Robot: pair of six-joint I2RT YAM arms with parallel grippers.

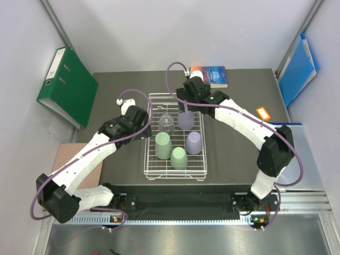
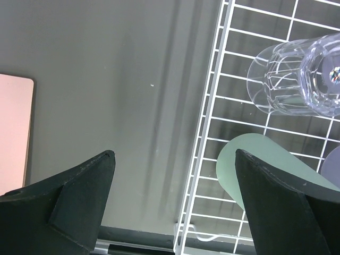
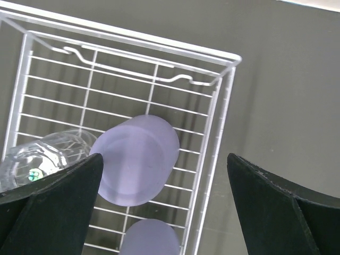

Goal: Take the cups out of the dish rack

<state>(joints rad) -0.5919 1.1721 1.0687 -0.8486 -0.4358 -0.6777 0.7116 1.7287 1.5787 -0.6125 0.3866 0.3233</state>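
Note:
The white wire dish rack [image 1: 147,159] sits mid-table with several cups in it, bottoms up. They are a clear ribbed glass [image 1: 167,124], two lilac cups [image 1: 186,121] [image 1: 193,142] and two pale green ones [image 1: 162,145] [image 1: 178,158]. My left gripper [image 1: 147,123] hangs open over the rack's left wall [image 2: 207,106], with the glass [image 2: 297,74] and a green cup [image 2: 239,164] ahead of it. My right gripper [image 1: 187,105] is open above the far lilac cup [image 3: 139,159], near the rack's far right corner [image 3: 212,127]. Neither holds anything.
A green binder [image 1: 69,87] leans at the far left and a blue folder [image 1: 297,69] at the far right. A book [image 1: 212,76] lies behind the rack, and a small orange item [image 1: 263,112] lies to its right. A pinkish board [image 2: 13,133] lies left of the rack.

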